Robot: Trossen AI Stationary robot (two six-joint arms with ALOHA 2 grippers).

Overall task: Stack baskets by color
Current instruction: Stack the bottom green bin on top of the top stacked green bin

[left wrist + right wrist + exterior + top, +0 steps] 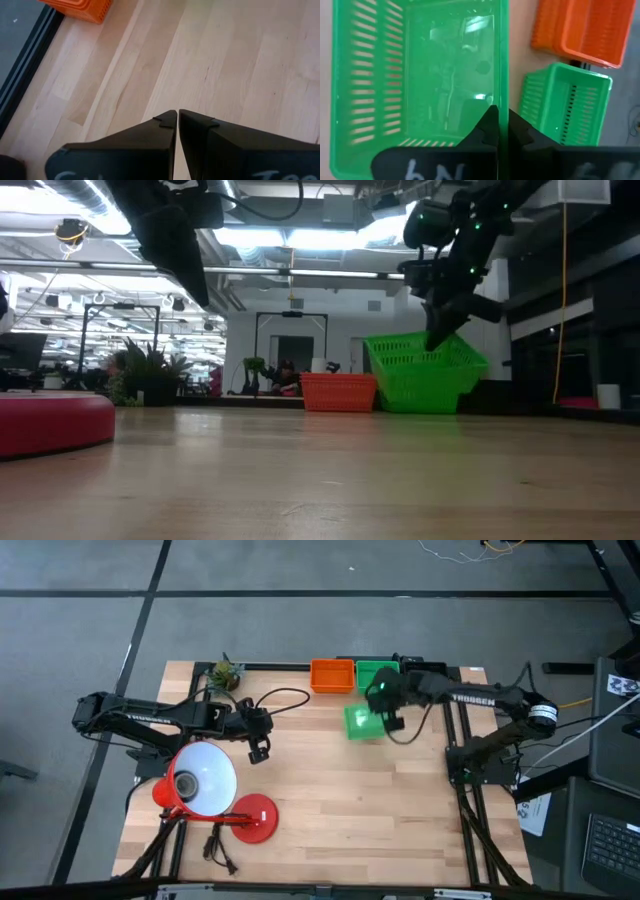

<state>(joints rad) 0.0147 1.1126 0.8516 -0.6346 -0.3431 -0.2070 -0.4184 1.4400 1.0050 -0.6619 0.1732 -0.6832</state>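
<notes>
My right gripper (384,706) is over the far middle of the table, shut on a green basket (360,723) that shows raised and tilted in the low view (420,360). An orange basket (332,675) and a second green basket (378,671) stand side by side on the table at its far edge; the right wrist view also shows that orange basket (585,30) and that green one (565,105). My left gripper (259,749) waits shut above the table's left half, holding nothing. My right gripper pinches one side wall of the green basket at its rim (503,95), one finger (487,127) inside the basket and the other outside. The fingers slant down onto it from above. The basket hangs tilted below them, seemingly clear of the table.
A red desk lamp with a white shade (205,780) and a round red base (255,818) stands at the near left, its cable trailing beside it. A small plant (225,673) sits at the far left corner. Bare wood lies across the middle and near right.
</notes>
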